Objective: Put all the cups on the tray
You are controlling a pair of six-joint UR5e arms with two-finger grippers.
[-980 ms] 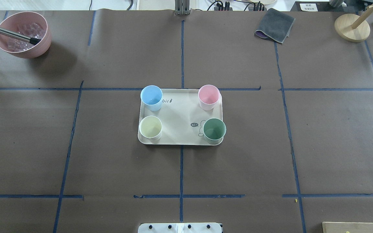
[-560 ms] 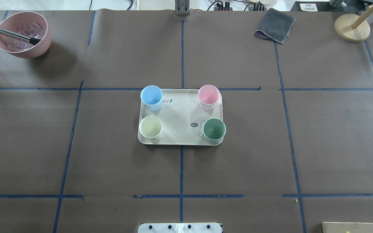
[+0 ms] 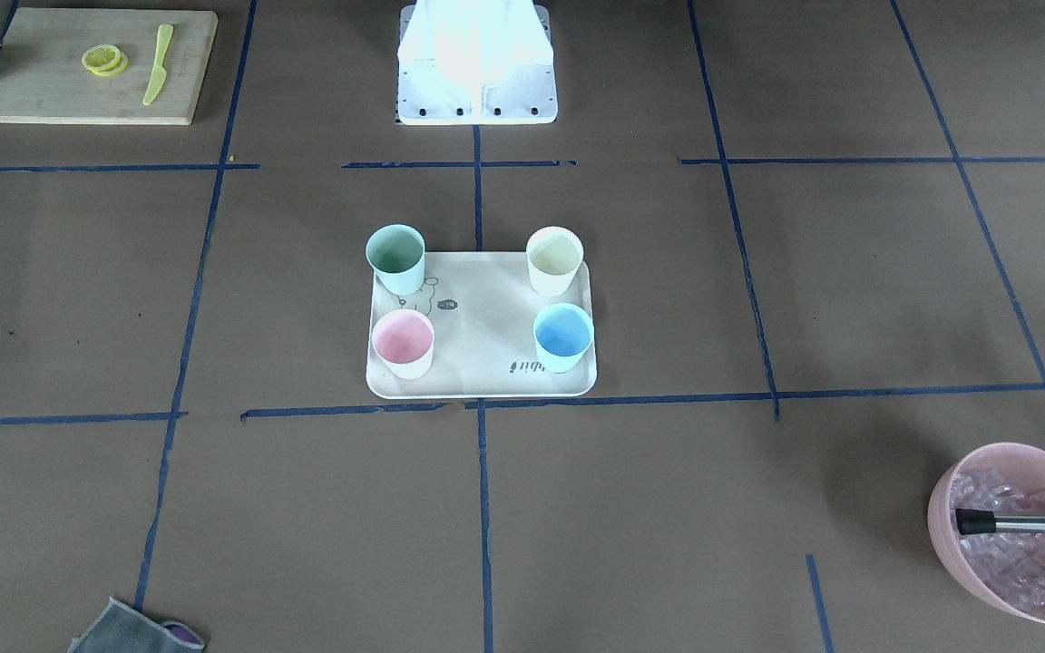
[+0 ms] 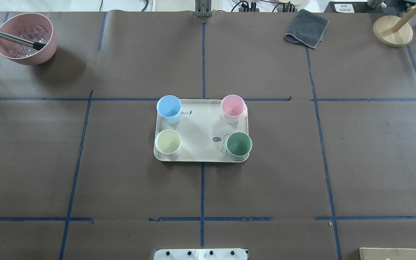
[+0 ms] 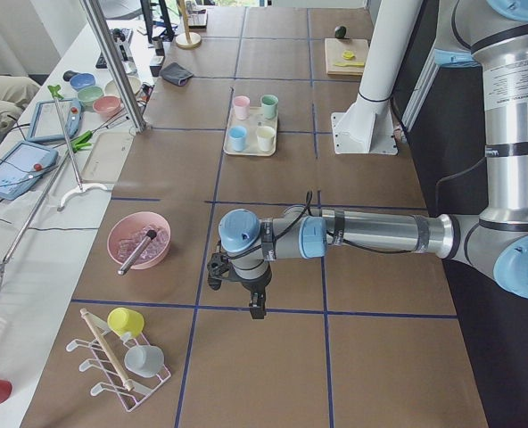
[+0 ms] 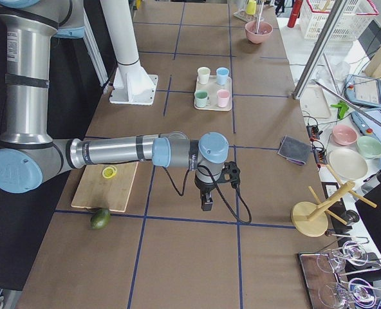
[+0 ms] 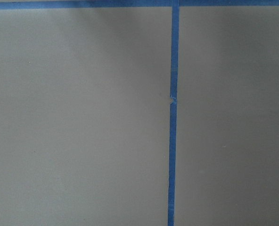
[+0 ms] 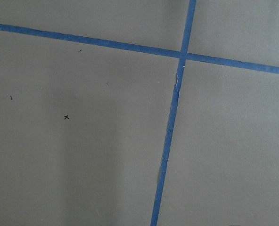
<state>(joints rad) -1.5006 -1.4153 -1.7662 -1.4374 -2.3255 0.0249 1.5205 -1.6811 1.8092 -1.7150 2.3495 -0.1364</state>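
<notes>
The cream-beige tray lies at the table's middle. All four cups stand upright on it, one near each corner: light blue cup, pale pink cup, cream-white cup, mint green cup. The tray also shows in the front-facing view. My left gripper shows only in the exterior left view, far from the tray, well above bare paper; it is open. My right gripper shows only in the exterior right view, far from the tray; it is open. Both wrist views show only brown paper and blue tape.
A large pink bowl of ice cubes with a metal utensil in it stands at the far left corner. A grey cloth and a wooden stand are at the far right. A wooden cutting board with lemon slices lies near the robot's base.
</notes>
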